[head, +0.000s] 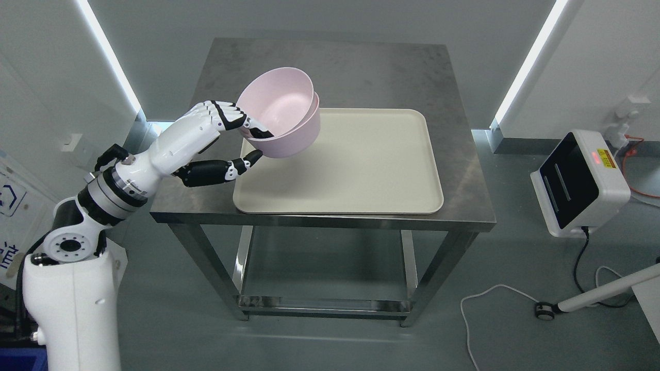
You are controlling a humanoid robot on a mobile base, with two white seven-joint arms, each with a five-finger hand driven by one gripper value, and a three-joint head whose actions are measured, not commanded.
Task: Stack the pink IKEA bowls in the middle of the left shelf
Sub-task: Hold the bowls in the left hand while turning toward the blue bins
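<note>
The left hand (227, 139) reaches in from eight o'clock and is clamped on two pink bowls (283, 116), one nested inside the other. Its fingers (232, 114) hook over the near rim into the inner bowl, while the thumb (242, 164) presses against the outer wall from below. The stacked pair is tilted, mouth turned toward the camera and slightly toward ten o'clock. The bowls sit over the ten o'clock corner of a cream tray (361, 170); whether the lower bowl touches the tray or hangs just above it is hard to tell from this angle, though a soft shadow lies on the tray beneath them.

The tray lies flat on a steel worktop (361, 67), filling most of its near half. Under the worktop, a lower rail frame shows between the legs. On the floor at three o'clock stands a white device with a dark screen (577, 185), and a white cable (484, 304) trails across the floor near it.
</note>
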